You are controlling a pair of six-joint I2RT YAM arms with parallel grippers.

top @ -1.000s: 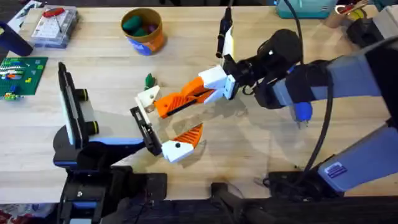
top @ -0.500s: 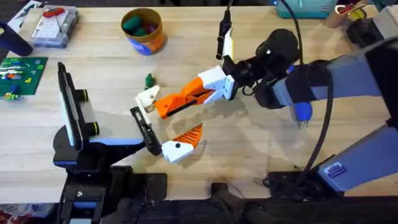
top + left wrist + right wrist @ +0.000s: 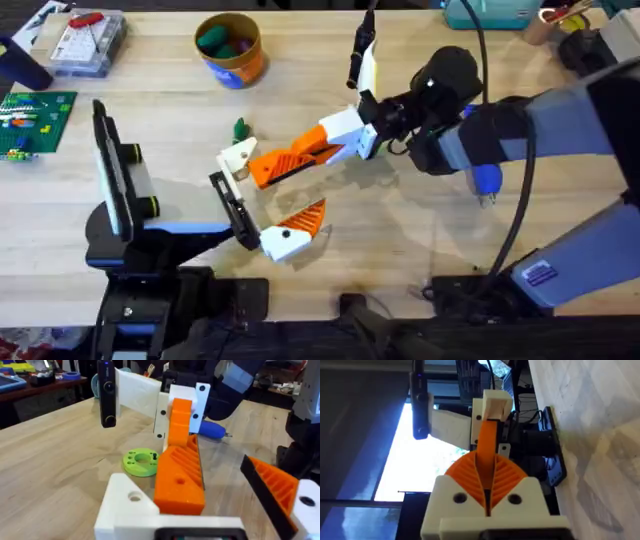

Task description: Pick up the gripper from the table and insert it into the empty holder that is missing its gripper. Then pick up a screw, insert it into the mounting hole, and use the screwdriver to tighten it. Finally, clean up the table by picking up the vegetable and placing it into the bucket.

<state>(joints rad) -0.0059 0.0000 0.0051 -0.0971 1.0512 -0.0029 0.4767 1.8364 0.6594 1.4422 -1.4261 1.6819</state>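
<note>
1. At the lower centre of the overhead view we see the holder [image 3: 232, 205], a narrow black bracket reaching out from the stand at lower left. It carries one fitted orange wedge on a white base with a black dot [image 3: 291, 232], so we judge its other side is the one left free for the missing part.

2. Just above the bracket, at the frame's centre, the right gripper [image 3: 262, 168] points toward the left with its orange pads pinched on the gripper [image 3: 238, 157], the cream-based finger. The piece is held just beside the bracket's upper end; we cannot tell whether the two touch. We read the raised, slanted reach as lining the base block up with the bracket, so insertion looks under way, not done.

3. The right wrist view shows the orange fingers [image 3: 492, 476] squeezed on the part's thin orange rib, which would keep the base free for seating.

4. The left gripper is open.

5. In the left wrist view a green disc [image 3: 141, 461] lies on the table [image 3: 55, 455] past the held part.

6. A small green item [image 3: 240, 128] sits just beyond the part in the overhead view.

7. Farther back, at upper left centre, the bucket [image 3: 231, 47] stands well apart and already holds some green and reddish items; clean-up waits.
</note>
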